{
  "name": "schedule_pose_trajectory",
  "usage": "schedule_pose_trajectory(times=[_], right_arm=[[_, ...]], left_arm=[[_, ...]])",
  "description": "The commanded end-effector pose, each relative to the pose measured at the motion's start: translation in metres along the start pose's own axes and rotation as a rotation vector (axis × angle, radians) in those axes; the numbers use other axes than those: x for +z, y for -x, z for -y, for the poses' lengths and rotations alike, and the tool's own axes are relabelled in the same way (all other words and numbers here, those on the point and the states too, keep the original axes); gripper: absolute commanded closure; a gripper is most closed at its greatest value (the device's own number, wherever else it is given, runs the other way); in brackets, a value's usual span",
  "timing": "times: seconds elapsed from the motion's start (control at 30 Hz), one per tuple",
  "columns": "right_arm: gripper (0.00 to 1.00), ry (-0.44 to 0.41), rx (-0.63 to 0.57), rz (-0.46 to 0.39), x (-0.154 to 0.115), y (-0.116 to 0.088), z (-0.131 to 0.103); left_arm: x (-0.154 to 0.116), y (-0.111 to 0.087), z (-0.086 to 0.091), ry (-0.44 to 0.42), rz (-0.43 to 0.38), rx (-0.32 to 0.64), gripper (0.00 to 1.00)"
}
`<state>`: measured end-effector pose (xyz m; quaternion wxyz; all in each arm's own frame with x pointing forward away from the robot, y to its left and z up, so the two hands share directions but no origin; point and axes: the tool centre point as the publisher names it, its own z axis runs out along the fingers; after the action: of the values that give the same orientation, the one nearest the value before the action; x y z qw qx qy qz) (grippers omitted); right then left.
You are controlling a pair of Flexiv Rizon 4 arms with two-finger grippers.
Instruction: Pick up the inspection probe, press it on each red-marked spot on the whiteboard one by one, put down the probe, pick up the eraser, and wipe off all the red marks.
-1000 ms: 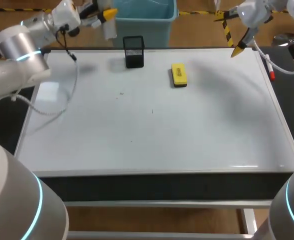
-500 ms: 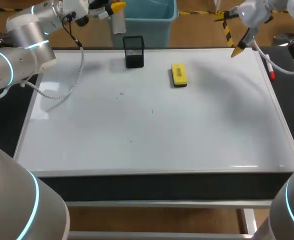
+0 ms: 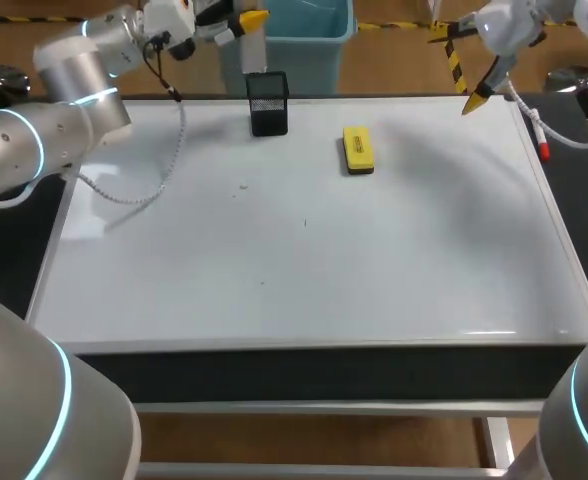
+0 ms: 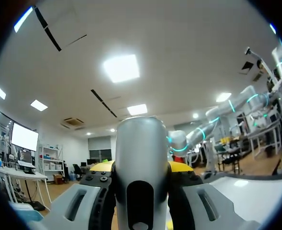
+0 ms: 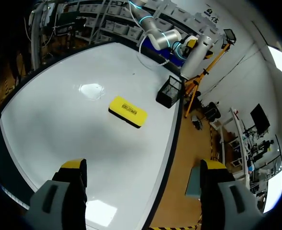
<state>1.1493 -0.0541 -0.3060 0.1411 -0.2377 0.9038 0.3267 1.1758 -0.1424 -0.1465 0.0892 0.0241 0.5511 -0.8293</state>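
The left claw (image 3: 242,20) is closed around the inspection probe (image 3: 253,46), a pale cylinder. In the left wrist view the probe (image 4: 141,158) fills the space between the fingers, with the yellow tips showing just behind it. The claw holds the probe in the air at the far edge of the counter, just above a black mesh holder (image 3: 267,103).

The right claw (image 3: 478,96) hangs over the far right corner. Its fingers are spread wide with nothing between them, as the right wrist view (image 5: 143,165) shows.

The yellow eraser (image 3: 357,150) lies flat on the whiteboard (image 3: 374,270) near the far edge, between the holder and the right claw and touching neither. A few small specks (image 3: 242,185) dot the left and middle of the board. They are too small to tell their colour, but they are likely the marks.

Judged from this, the probe is in hand, and the pictures do not settle whether any spot has been pressed. Putting the probe down, taking the eraser and wiping all appear to remain.

There is ample room to move, as most of the board is bare. The left arm's cable (image 3: 139,198) droops over the far left part. A red-tipped marker (image 3: 540,138) lies along the right edge. The holder stands close under the probe, so a low sideways move could clip it.
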Motion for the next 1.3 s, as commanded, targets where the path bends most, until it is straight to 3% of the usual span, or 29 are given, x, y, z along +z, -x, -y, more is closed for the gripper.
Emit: schedule_pose_trajectory(times=[0.03, 0.63, 1.3], right_arm=[[0.00, -0.003, -0.001, -0.005, -0.001, 0.001, 0.000], [0.00, -0.003, -0.001, -0.005, -0.001, 0.001, 0.000], [0.00, -0.003, -0.001, -0.005, -0.001, 0.001, 0.000]], left_arm=[[0.006, -0.006, -0.003, -0.002, 0.046, -0.001, 1.00], [-0.001, -0.005, -0.032, -0.030, 0.055, -0.015, 1.00], [-0.008, 0.010, -0.063, -0.043, 0.023, -0.031, 1.00]])
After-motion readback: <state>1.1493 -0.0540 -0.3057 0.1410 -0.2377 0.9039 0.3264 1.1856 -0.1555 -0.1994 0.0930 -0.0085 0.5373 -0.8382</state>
